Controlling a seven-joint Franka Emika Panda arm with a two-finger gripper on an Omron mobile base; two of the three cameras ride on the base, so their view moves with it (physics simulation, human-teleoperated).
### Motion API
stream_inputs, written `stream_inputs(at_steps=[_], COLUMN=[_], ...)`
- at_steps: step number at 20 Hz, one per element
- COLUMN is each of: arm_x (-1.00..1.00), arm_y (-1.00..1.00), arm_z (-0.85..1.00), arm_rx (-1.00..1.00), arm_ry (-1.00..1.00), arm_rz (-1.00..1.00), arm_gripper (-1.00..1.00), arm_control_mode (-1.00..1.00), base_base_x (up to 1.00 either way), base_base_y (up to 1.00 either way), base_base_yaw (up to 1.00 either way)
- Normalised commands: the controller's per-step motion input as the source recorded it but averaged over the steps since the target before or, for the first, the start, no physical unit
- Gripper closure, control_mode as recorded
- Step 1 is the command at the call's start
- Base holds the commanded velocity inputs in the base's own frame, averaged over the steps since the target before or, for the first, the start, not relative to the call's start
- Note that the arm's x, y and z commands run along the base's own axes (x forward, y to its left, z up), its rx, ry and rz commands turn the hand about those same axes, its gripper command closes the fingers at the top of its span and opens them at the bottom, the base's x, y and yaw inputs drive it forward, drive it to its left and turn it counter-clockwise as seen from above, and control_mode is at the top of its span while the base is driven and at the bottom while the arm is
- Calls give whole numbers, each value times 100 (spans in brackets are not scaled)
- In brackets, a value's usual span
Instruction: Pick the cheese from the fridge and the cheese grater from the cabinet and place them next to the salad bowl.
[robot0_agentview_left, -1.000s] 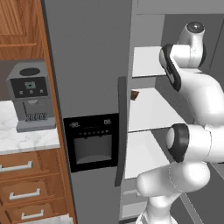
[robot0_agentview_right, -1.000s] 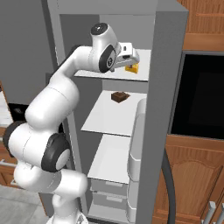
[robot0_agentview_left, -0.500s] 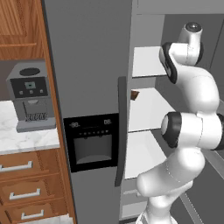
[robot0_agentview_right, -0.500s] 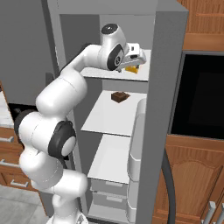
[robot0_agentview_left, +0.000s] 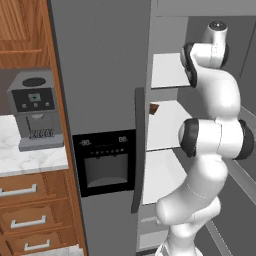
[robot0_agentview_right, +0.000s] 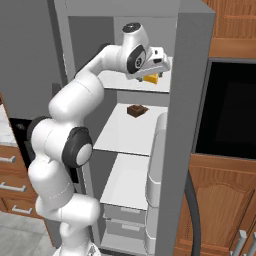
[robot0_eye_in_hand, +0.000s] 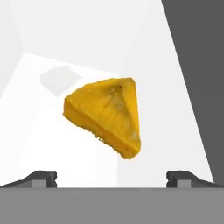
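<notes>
The fridge (robot0_agentview_right: 187, 150) is standing open, its white shelves showing, and everything here is placed against it. The arm is reaching up into its top shelf, with the gripper (robot0_agentview_right: 153, 70) hanging just in front of the cheese (robot0_agentview_right: 151, 78). The cheese is lying on that top shelf, toward the shelf's right side in the right base view, partly hidden behind the hand. In the hand view the cheese (robot0_eye_in_hand: 107, 116) is sitting as a yellow-orange wedge on the white shelf floor, centred between and beyond the two fingertips (robot0_eye_in_hand: 43, 178), which are standing wide apart with nothing between them; the gripper (robot0_eye_in_hand: 111, 179) is not touching the cheese. A pale flat block (robot0_eye_in_hand: 60, 79) is lying on the same shelf behind the wedge, toward the back wall.

One shelf below, a small brown block (robot0_agentview_right: 137, 110) is resting toward the shelf's back edge; its corner (robot0_agentview_left: 154, 108) is peeking past the door edge in the left base view. The closed left fridge door is carrying a black dispenser panel (robot0_agentview_left: 106, 161) and a long dark handle (robot0_agentview_left: 137, 150). Left of the fridge, a coffee machine (robot0_agentview_left: 34, 109) is sitting on a marble counter (robot0_agentview_left: 30, 159) over wooden drawers (robot0_agentview_left: 35, 215). Right of the fridge, a black oven window (robot0_agentview_right: 230, 110) is showing in wooden cabinetry.
</notes>
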Motion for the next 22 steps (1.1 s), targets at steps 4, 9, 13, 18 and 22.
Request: stream_inputs(at_steps=[4, 9, 13, 18, 22], arm_x=[20, 12, 31, 38, 11], arm_y=[-7, -4, -19, -24, -1], arm_z=[-6, 0, -1, 0, 0], arm_rx=[0, 0, 3, 5, 0], arm_ry=[8, 1, 3, 4, 2], arm_rz=[0, 0, 1, 2, 3], arm_gripper=[-100, -100, -100, -100, -100], arm_control_mode=[-100, -100, -100, -100, -100], base_base_x=[0, 0, 0, 0, 0], base_base_y=[0, 0, 0, 0, 0], base_base_yaw=[0, 0, 0, 0, 0])
